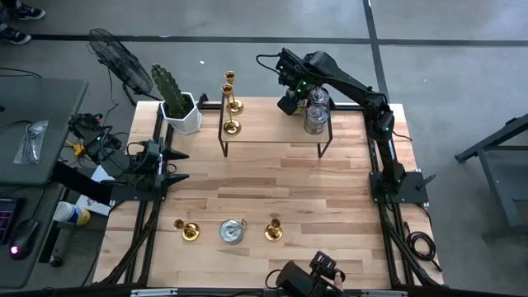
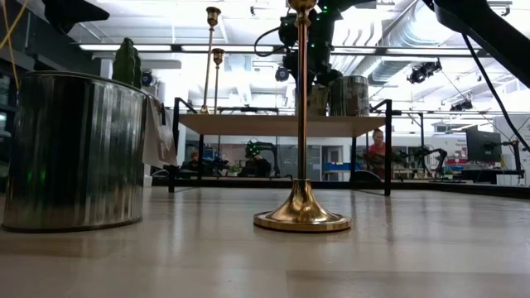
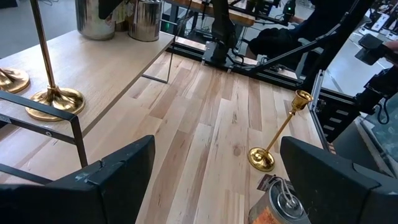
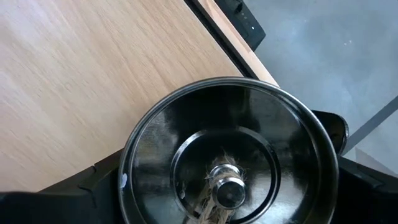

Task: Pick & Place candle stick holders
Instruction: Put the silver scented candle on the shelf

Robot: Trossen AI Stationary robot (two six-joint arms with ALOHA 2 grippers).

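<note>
A raised wooden shelf (image 1: 272,124) stands at the table's far side. Two gold candlesticks (image 1: 231,115) stand on its left end and two silver holders (image 1: 317,111) on its right end. Beside those, a third silver holder (image 4: 230,155) stands on the shelf, with my right gripper (image 1: 289,103) over it and its fingers on either side. Near the table's front edge stand a gold candlestick (image 1: 188,231), a silver holder (image 1: 232,231) and another gold candlestick (image 1: 273,229). My left gripper (image 3: 217,186) waits open at the table's left side. My right gripper has the silver holder between its two fingers (image 4: 87,190), one on each of two opposite sides of the outer wall below the rim (image 4: 127,165). The fingers come from above, pointing steeply down. The holder stands upright with its bottom on the shelf (image 2: 319,101).
A white pot with a green cactus (image 1: 181,111) stands at the far left, next to the shelf. The shelf's black legs (image 1: 221,144) reach down to the table. The held holder is close to the shelf's far edge (image 4: 249,59). Bare wood lies between the shelf and the front row.
</note>
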